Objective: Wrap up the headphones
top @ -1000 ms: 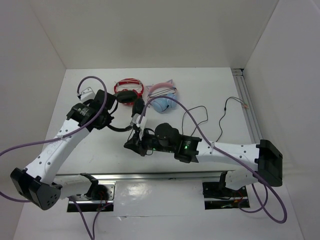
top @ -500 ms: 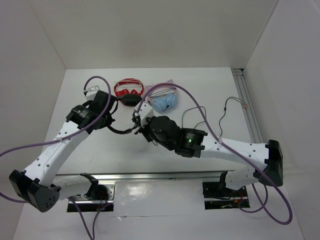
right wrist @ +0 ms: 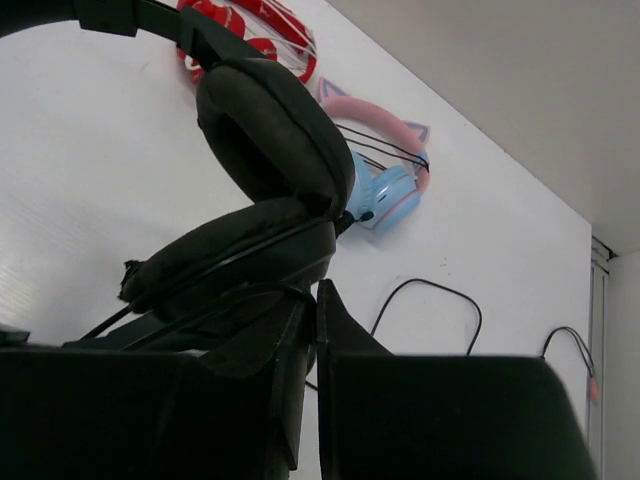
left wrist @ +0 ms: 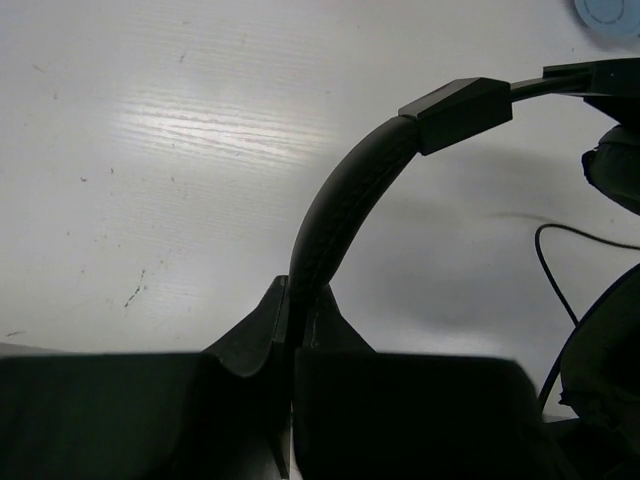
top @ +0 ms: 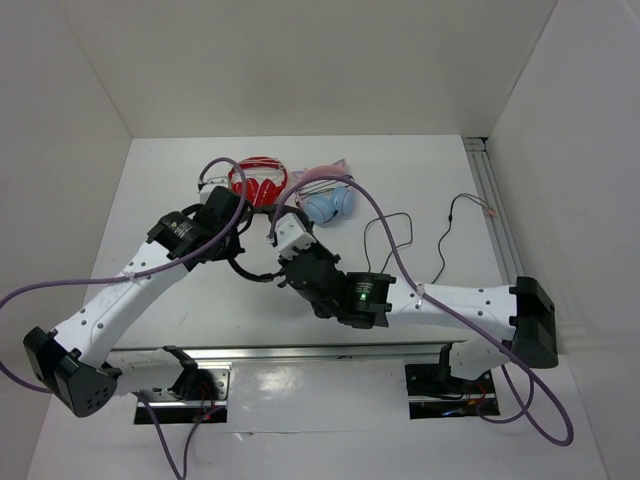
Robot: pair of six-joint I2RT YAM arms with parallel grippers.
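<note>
The black headphones (top: 250, 274) hang between my two grippers above the table's middle left. My left gripper (top: 237, 243) is shut on the padded headband (left wrist: 340, 215), which arcs up and right from the jaws (left wrist: 292, 300). My right gripper (top: 284, 268) sits right at the earcups. In the right wrist view the two earcups (right wrist: 270, 130) stand stacked right above my shut jaws (right wrist: 313, 300), and the thin black cable (right wrist: 225, 300) runs over the left finger into the seam. The rest of the cable (top: 388, 222) loops loose across the table to the right.
Red-and-white headphones (top: 258, 180) and light-blue cat-ear headphones (top: 328, 200) lie at the back, close behind the grippers; both also show in the right wrist view, the red pair (right wrist: 250, 30) and the blue pair (right wrist: 385, 195). A metal rail (top: 492, 200) runs along the right wall. White walls enclose the table.
My left gripper has carried the headband to the right. My right wrist has swung from in front of the headphones up past them and come back close beside the earcups.
</note>
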